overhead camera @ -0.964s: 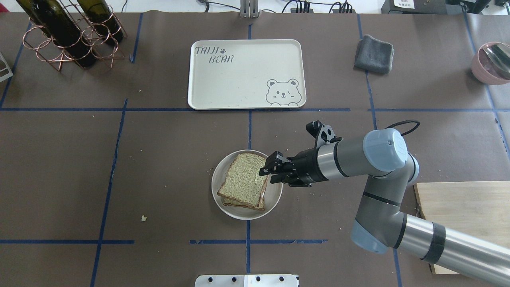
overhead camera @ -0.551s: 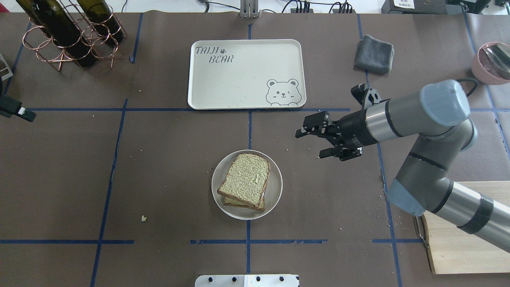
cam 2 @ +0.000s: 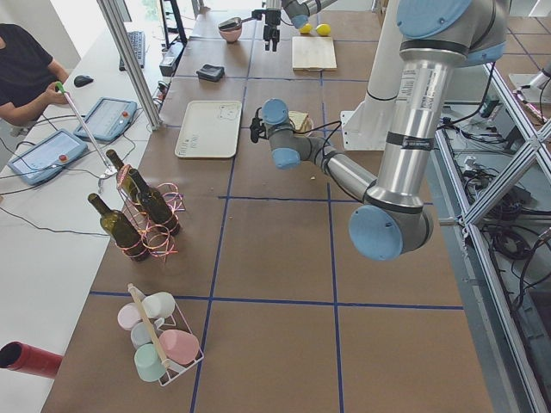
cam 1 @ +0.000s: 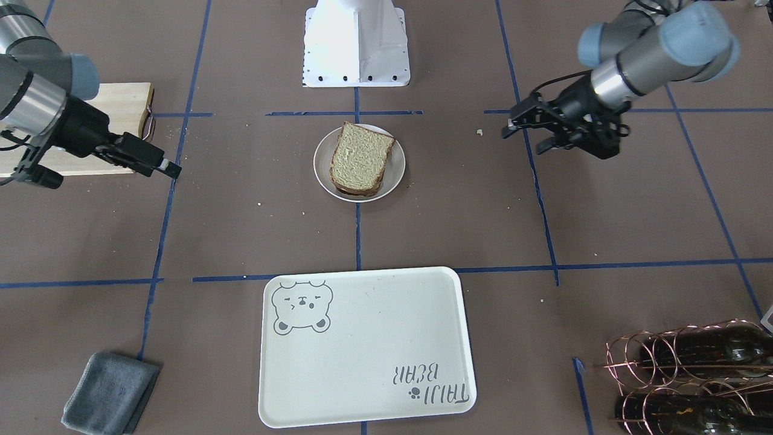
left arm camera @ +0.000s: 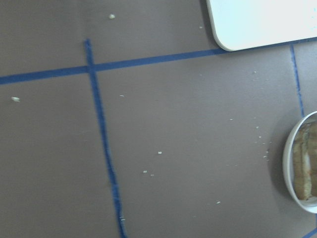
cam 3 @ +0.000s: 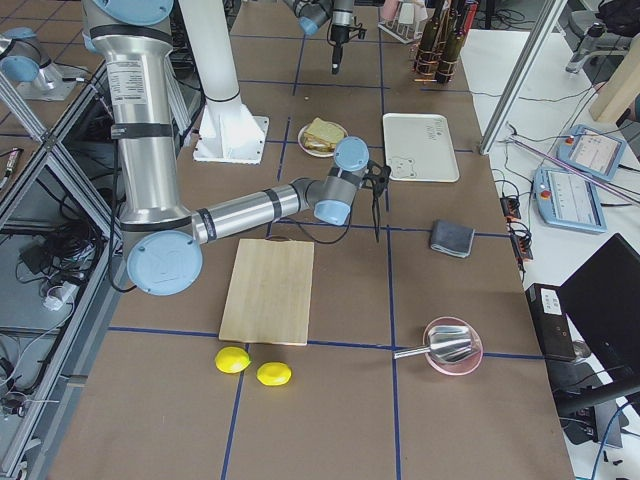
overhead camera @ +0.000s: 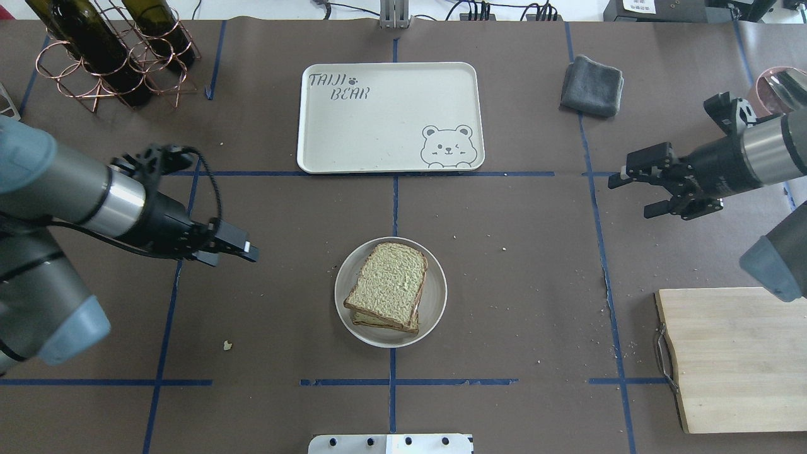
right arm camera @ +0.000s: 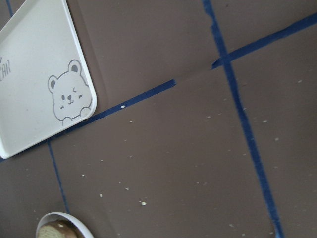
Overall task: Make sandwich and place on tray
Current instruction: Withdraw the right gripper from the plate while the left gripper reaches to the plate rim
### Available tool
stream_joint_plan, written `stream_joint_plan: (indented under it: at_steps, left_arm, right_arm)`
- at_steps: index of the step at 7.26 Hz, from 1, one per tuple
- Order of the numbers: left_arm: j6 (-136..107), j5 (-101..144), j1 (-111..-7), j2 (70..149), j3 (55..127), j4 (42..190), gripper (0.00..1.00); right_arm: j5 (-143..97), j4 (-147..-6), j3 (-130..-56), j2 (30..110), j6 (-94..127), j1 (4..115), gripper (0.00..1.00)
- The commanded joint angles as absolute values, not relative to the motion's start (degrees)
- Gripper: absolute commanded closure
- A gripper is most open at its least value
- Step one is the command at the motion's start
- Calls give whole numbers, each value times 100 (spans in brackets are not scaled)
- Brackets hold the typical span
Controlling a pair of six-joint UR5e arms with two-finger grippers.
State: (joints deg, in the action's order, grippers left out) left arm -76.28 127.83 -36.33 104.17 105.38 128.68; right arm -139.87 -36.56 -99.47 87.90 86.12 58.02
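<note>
The sandwich (overhead camera: 388, 287) is two tan bread slices stacked on a small round white plate (overhead camera: 436, 309) at the table's middle. No egg shows between the slices. The white bear tray (overhead camera: 378, 126) lies bare beyond the plate. My left gripper (overhead camera: 230, 251) hovers to the plate's left, apart from it. In the front-facing view the left gripper (cam 1: 525, 134) has its fingers spread and holds nothing. My right gripper (overhead camera: 633, 192) is open and empty, far to the plate's right. The plate's edge shows in the left wrist view (left arm camera: 290, 168).
A copper rack with wine bottles (overhead camera: 107, 57) stands at the far left. A grey cloth (overhead camera: 592, 85) and a pink bowl (overhead camera: 778, 94) are at the far right. A wooden cutting board (overhead camera: 737, 359) lies at the near right. Crumbs dot the brown table cover.
My right gripper has left the sandwich and drawn back to the right and away, open. My left arm has come in from the left edge toward the plate.
</note>
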Motion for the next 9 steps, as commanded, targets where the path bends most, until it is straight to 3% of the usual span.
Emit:
stream_joint_plan:
  at_steps: [1, 2, 3, 9]
  left_arm:
    - [-8358, 11281, -2524, 11229, 10250, 12167, 24]
    - [-8385, 11268, -2488, 11258, 10100, 12155, 41]
    - [-8393, 11268, -2487, 11311, 10020, 12155, 47]
    - [-8385, 11057, -2487, 11610, 9554, 12173, 52]
  right_arm:
    - [-14063, -3674, -9783, 9280, 7622, 6221, 0]
    - [-14063, -3674, -9704, 9299, 7437, 6249, 0]
    - [-14063, -3665, -9729, 9351, 7436, 6240, 0]
    - [-14063, -3630, -9712, 9474, 7436, 6214, 0]
